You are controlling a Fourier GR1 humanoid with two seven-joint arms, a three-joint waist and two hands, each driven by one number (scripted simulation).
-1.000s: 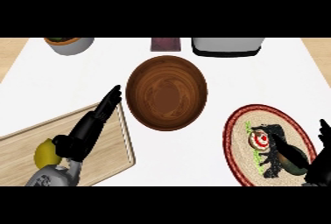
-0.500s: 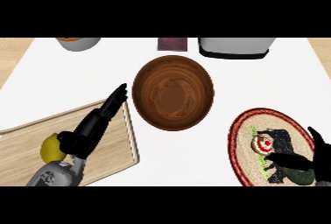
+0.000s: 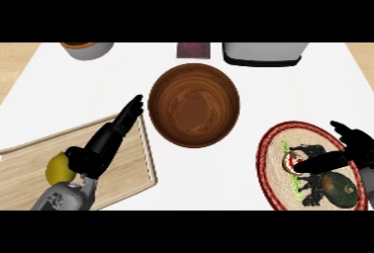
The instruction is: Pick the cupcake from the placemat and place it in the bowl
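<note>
The cupcake (image 3: 294,162), small with white and red on top, sits on the round woven placemat (image 3: 272,148) at the right. My right hand (image 3: 349,154) comes in from the right edge. Its thumb (image 3: 315,162) lies against the cupcake's right side, while its fingers (image 3: 344,130) point up and away, not curled round it. Near the middle of the counter stands the brown wooden bowl (image 3: 194,106), with nothing in it. My left hand (image 3: 108,142) rests open over the cutting board, fingers straight toward the bowl's left rim.
A wooden cutting board (image 3: 29,173) with a lemon (image 3: 58,168) lies at the lower left. An avocado (image 3: 340,187) sits on the placemat below the cupcake. Along the back edge stand a grey pot (image 3: 87,49), a dark red box (image 3: 193,49) and a white appliance (image 3: 263,53).
My right hand has come further in over the placemat and its thumb now reaches the cupcake. The left hand has stayed over the board.
</note>
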